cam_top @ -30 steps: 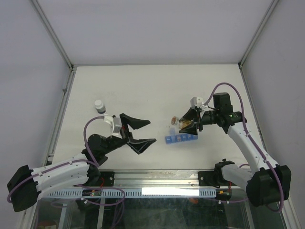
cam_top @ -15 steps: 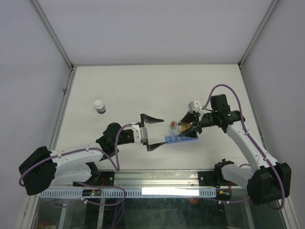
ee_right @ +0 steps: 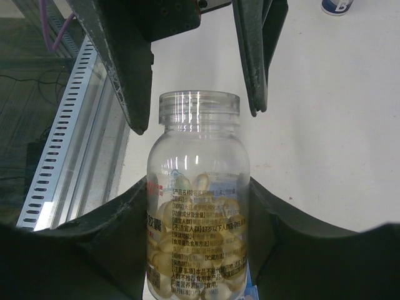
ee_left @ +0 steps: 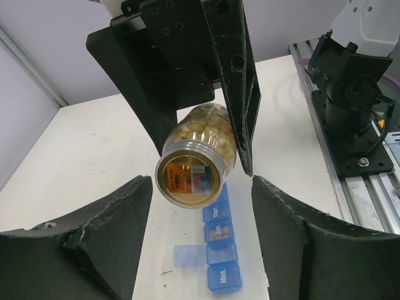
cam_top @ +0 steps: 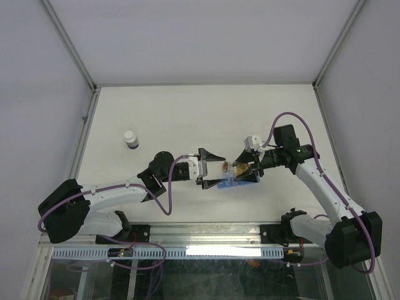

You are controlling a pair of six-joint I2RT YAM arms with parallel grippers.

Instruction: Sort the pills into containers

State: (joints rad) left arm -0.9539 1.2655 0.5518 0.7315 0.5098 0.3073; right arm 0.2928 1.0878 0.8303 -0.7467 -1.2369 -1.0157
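My right gripper (ee_right: 199, 194) is shut on a clear pill bottle (ee_right: 197, 206), uncapped and lying level, with yellow softgel pills (ee_right: 200, 256) inside. Its mouth points at my left gripper (cam_top: 210, 169). The left gripper (ee_left: 201, 182) is open, its fingers (ee_right: 128, 69) flanking the space just past the bottle's neck without touching it. Below the bottle (ee_left: 195, 164) lies the blue containers strip (ee_left: 220, 247) on the table. One compartment lid (ee_left: 188, 255) is flipped open, and a neighbouring compartment holds a few pills (ee_left: 218, 233). In the top view the strip (cam_top: 232, 183) is partly hidden under both grippers.
A small white-capped bottle (cam_top: 130, 139) stands at the back left of the white table (cam_top: 187, 119). Metal frame posts edge the table, and an aluminium rail (cam_top: 206, 232) with both arm bases runs along the near edge.
My left arm has swung right from the table's left part up to the bottle's mouth, and its jaws have narrowed. The right gripper has barely shifted the bottle.
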